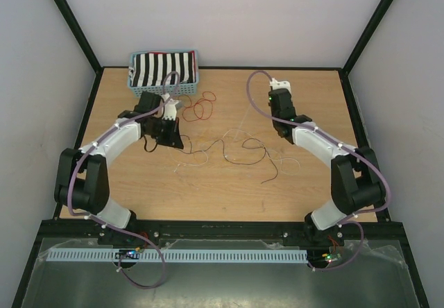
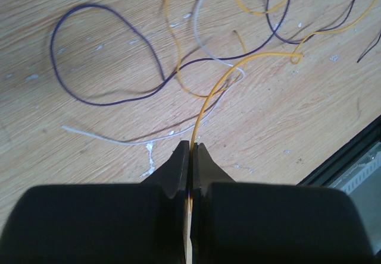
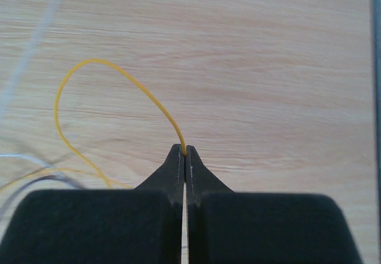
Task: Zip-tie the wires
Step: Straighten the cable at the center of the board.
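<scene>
Wooden table (image 1: 229, 197) under both arms, a striped basket (image 1: 164, 70) at the far left, and the wires (image 1: 229, 148) lay loose in curls across the middle, between your two arms.

Risk first, from the left. Your left gripper (image 2: 191, 148) had only a tip-pinch on a yellow strand (image 2: 208, 97), and something that thin could have slid out the moment you pulled. That strand also crossed a purple wire (image 2: 89, 6) and a white one (image 2: 119, 140). A lift might have dragged the tangle along, or cinched it into a knot instead of a neat bundle.

On the right, same worry. Your right gripper (image 3: 184, 151) caught its yellow loop (image 3: 119, 74) at the very tips, and a hard tug away from the left side could have popped it free or kinked it. Whether both claws held the same wire, I couldn't tell.

Now the claws:
- **Left:** jaws pressed fully together, with the yellow strand nipped between the tips, well above the wood.
- **Right:** jaws closed tight too, clamping the loop's end, with nothing else touching them.

No zip tie showed in either claw, so bundling looked a long way off.
</scene>
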Robot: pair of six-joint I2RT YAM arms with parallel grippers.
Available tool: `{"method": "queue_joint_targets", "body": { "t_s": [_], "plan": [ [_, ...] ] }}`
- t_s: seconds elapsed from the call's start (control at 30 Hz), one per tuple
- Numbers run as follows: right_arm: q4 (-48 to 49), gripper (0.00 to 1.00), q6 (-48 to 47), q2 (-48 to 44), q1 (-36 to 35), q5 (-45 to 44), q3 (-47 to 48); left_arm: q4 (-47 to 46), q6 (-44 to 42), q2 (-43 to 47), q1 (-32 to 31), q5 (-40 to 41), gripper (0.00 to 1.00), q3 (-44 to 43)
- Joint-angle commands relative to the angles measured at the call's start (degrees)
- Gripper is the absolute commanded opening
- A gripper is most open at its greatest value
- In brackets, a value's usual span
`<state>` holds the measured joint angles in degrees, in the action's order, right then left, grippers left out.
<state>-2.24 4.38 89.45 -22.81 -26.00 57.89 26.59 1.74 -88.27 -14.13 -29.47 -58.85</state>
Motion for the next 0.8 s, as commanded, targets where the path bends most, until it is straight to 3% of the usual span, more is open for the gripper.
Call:
{"method": "queue_joint_targets", "body": {
  "t_s": [0.0, 0.23, 0.53, 0.77],
  "plan": [
    [-8.4, 0.0, -0.8, -0.2, 5.0, -10.2, -0.2, 3.0, 2.0, -0.2, 2.2, 0.2, 0.0, -1.2],
    [-10.9, 0.0, -1.5, 1.7, 11.5, -19.8, -0.1, 4.0, 3.0, -4.3, 3.6, 1.0, 0.0, -3.1],
    [-12.0, 0.0, -2.2, 6.6, 13.4, -29.8, 0.8, 5.8, 2.7, -8.0, 4.0, 11.6, 0.0, -3.2],
    [-12.5, 0.0, -1.6, 7.7, 16.5, -29.6, 0.8, 8.1, 2.0, -9.2, 4.2, 20.1, 0.0, -4.8]
  ]
}}
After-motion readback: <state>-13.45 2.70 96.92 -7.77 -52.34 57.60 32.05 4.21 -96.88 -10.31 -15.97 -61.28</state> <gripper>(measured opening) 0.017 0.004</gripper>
